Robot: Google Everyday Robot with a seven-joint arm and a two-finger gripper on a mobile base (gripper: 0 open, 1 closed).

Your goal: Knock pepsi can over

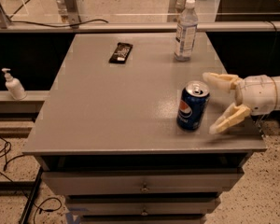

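Observation:
The pepsi can (192, 106) stands upright on the grey table (107, 111), near the front right. It is dark blue with the round logo and a silver top. My gripper (213, 101) comes in from the right edge, just right of the can. Its two cream fingers are spread apart, one (220, 80) behind and one (228, 119) in front. The gripper is open and empty, with a small gap between its fingertips and the can.
A clear plastic water bottle (185, 30) stands at the back right of the table. A dark snack bar (120, 52) lies at the back middle. A white pump bottle (12, 84) stands on a ledge to the left. Drawers (144, 185) sit under the table top.

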